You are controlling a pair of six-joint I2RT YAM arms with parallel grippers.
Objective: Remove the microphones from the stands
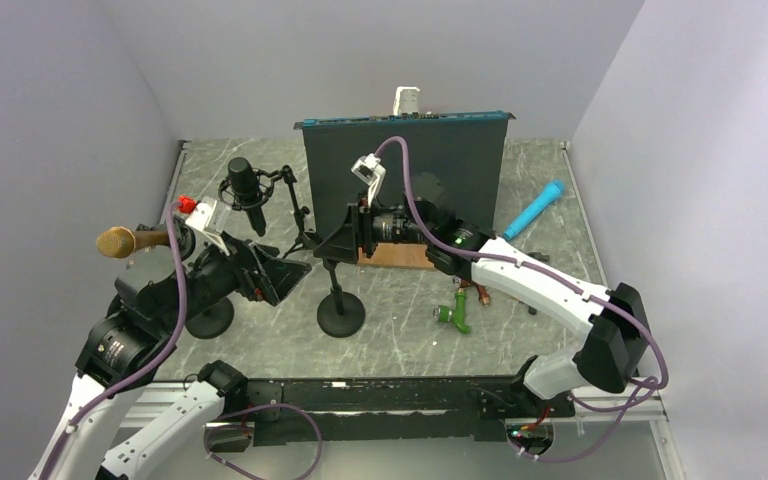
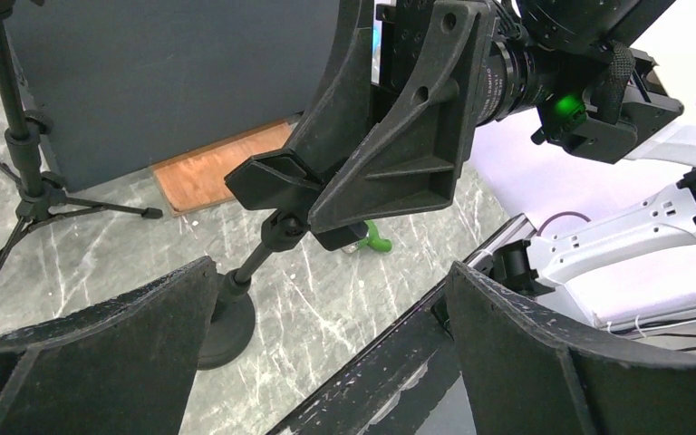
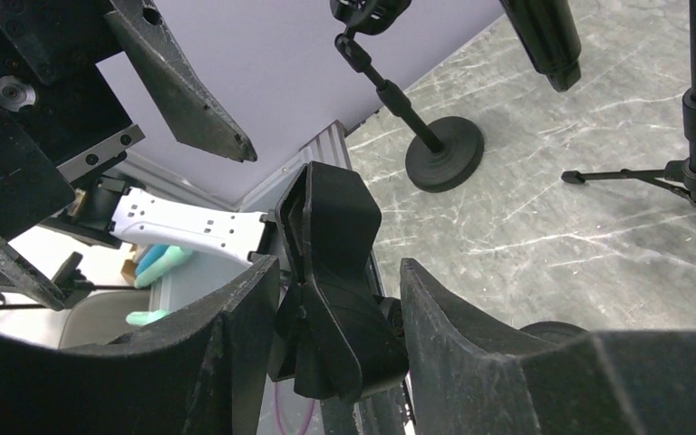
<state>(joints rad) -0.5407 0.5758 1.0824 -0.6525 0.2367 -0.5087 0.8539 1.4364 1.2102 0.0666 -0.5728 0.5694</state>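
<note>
A gold-headed microphone (image 1: 120, 241) lies level in the clip of the left stand, whose round base (image 1: 210, 320) also shows in the right wrist view (image 3: 444, 154). A second round-base stand (image 1: 341, 316) stands mid-table with an empty black clip (image 3: 326, 272). My right gripper (image 3: 340, 272) is shut on that clip; it shows in the top view (image 1: 335, 245). My left gripper (image 2: 326, 344) is open and empty, hanging just left of that stand (image 2: 227, 322), between the two stands (image 1: 285, 282).
A black condenser microphone (image 1: 245, 185) hangs from a tripod stand (image 2: 27, 163) at the back left. A blue microphone (image 1: 535, 210) lies at the back right. A dark upright panel (image 1: 405, 170) and a wooden block (image 1: 395, 257) are behind. A green part (image 1: 454, 316) lies mid-right.
</note>
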